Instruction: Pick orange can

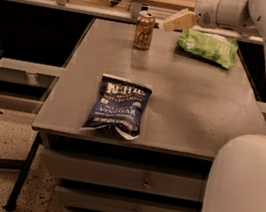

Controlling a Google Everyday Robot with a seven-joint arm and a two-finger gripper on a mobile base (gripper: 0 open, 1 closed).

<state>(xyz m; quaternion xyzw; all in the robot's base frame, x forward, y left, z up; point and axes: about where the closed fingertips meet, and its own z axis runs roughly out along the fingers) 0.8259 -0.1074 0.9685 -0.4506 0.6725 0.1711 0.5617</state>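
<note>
Orange can [144, 30] stands upright on the worktop [193, 108], just to the left of the gripper [177, 20] and a little below it, close to the far edge. Can and gripper are apart, with no contact noted. The gripper hangs above the worktop and appears to point at the can's upper part. It is spread fully open, though it shows only as one pale wedge.

A green bag [208, 47] lies to the right of the gripper, under the wrist. A blue chip bag [118, 106] lies well apart from it, toward the near edge, outside the approach line.

Step in hand, as judged, is the final approach. Recommendations:
- Lower the gripper to the can's mid-body rather than its rim.
- Confirm the opening is wider than the can before advancing.
- Centre the can, then close without nudging it, since an upright can this near the edge could tip or slide off.
</note>
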